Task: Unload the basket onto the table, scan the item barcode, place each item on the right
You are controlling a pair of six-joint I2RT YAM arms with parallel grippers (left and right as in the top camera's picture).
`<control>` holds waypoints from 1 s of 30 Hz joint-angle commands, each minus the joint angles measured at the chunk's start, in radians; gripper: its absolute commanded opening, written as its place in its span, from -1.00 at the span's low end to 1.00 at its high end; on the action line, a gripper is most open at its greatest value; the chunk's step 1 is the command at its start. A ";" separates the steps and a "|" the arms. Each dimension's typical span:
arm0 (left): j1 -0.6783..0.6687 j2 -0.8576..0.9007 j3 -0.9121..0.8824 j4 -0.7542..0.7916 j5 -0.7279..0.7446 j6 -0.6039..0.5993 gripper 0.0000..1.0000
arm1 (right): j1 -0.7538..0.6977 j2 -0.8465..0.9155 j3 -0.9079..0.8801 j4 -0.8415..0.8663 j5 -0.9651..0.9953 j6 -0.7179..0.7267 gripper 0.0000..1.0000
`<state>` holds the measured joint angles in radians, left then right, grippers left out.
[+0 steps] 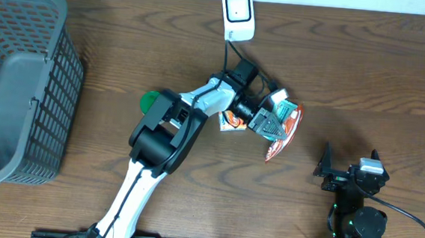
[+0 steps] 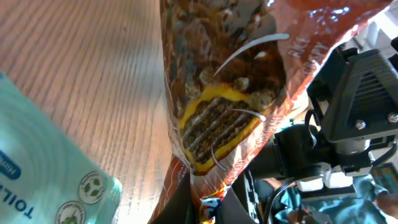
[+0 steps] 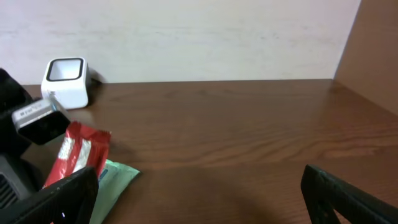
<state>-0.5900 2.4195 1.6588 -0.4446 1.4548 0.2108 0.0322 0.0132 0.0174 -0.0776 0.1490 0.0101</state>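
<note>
Left gripper [image 1: 270,125], frame center, jaws clenched on a red snack bag [image 1: 282,143], held up off the counter [image 1: 366,62]. White scanner [image 1: 238,14] at top center, well apart from the bag. Teal packet [image 3: 116,177] lies beside the bag. Right gripper [image 1: 350,160] at lower right, jaws released, holding nothing. Gray basket [image 1: 20,83] at far left.
</note>
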 commanded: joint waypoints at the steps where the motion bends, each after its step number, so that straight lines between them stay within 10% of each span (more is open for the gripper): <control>1: 0.002 0.014 -0.012 0.003 0.052 0.019 -0.06 | 0.007 0.000 -0.003 -0.001 -0.001 -0.011 0.99; 3: 0.003 0.011 -0.010 0.026 0.052 -0.018 0.94 | 0.007 0.000 -0.003 -0.001 -0.001 -0.011 0.99; 15: 0.006 -0.032 0.043 0.144 -0.138 -0.250 0.96 | 0.007 0.000 -0.003 -0.001 -0.001 -0.011 0.99; 30: -0.056 -0.415 0.043 0.010 -0.958 -0.299 0.96 | 0.007 0.000 -0.003 -0.001 -0.001 -0.011 0.99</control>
<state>-0.6094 2.0979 1.6764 -0.4023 0.8280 -0.0826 0.0322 0.0132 0.0174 -0.0776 0.1490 0.0101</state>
